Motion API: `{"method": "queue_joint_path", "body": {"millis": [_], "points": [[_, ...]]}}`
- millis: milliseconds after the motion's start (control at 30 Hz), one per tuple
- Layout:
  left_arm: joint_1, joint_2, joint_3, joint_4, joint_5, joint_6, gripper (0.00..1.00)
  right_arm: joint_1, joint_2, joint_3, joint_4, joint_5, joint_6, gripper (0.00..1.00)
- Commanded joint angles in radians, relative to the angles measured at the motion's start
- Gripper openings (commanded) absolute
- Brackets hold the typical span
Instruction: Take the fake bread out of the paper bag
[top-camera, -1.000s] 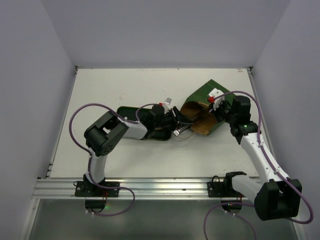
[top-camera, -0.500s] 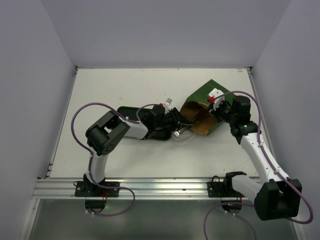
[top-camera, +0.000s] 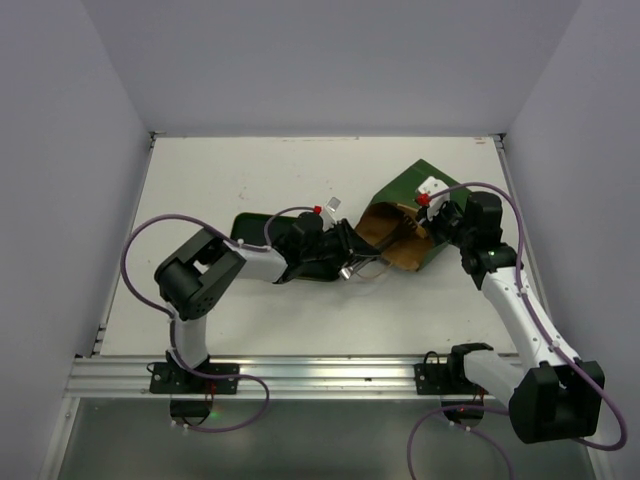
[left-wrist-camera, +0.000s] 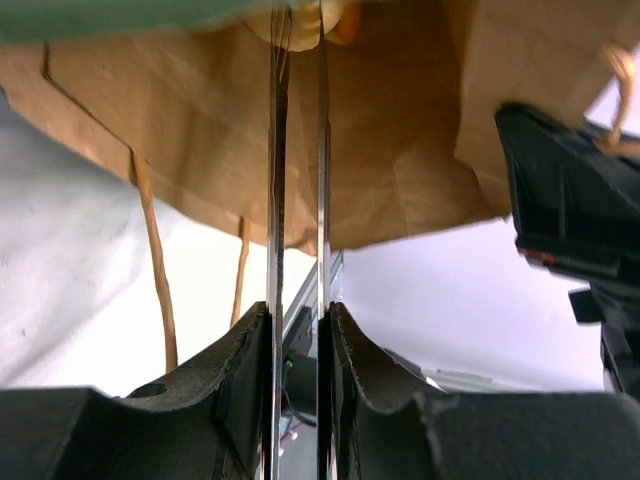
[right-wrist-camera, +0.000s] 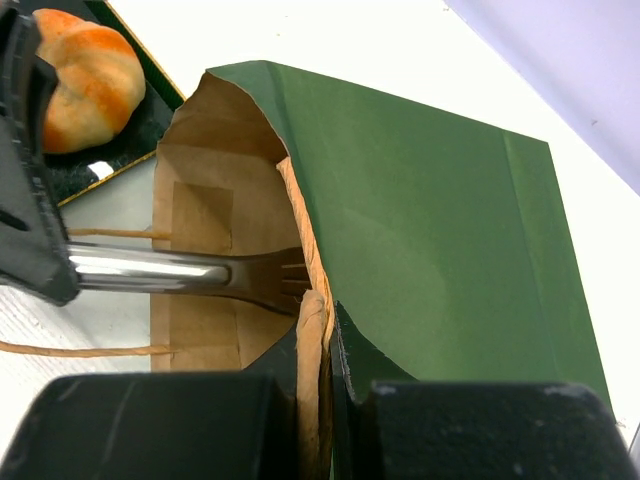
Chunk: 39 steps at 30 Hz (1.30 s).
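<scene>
— While the left gripper (left-wrist-camera: 297, 345) squeezes one pair of tongs (left-wrist-camera: 322, 180), where do the tips reach?
— Into the one paper bag (right-wrist-camera: 420, 220), at one yellow-orange roll (left-wrist-camera: 335, 18), top of frame. The right gripper (right-wrist-camera: 318, 350) pinches the bag's rim; one bun (right-wrist-camera: 85, 75) sits on the tray (right-wrist-camera: 140, 125), upper left.

Top cam is sitting high behind the near edge, looking down over the whole counter (top-camera: 250, 180). Left wrist cam is looking close along the tongs (left-wrist-camera: 278, 200) into the paper bag (left-wrist-camera: 400, 150). Right wrist cam is hugging the bag's rim, facing left. All three are sharing the bag mouth.
</scene>
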Motion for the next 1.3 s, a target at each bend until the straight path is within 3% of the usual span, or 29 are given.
{"method": "queue_joint_path", "body": {"millis": [0,267,867,1267], "points": [[-0.003,-0.084,-0.04,0.02,0.026,0.069,0.0,-0.001,-0.023,-0.002,0.042,-0.002,0.016,0.02],[-0.003,-0.156,-0.112,0.052,0.041,0.103,0.0,-0.001,-0.022,-0.003,0.056,0.03,0.028,0.02],[0.009,-0.384,-0.264,-0.037,0.054,0.21,0.0,-0.012,-0.023,-0.002,0.076,0.061,0.061,0.01],[0.074,-0.702,-0.379,-0.279,0.103,0.342,0.0,-0.024,-0.025,-0.003,0.107,0.106,0.102,0.0]]}}
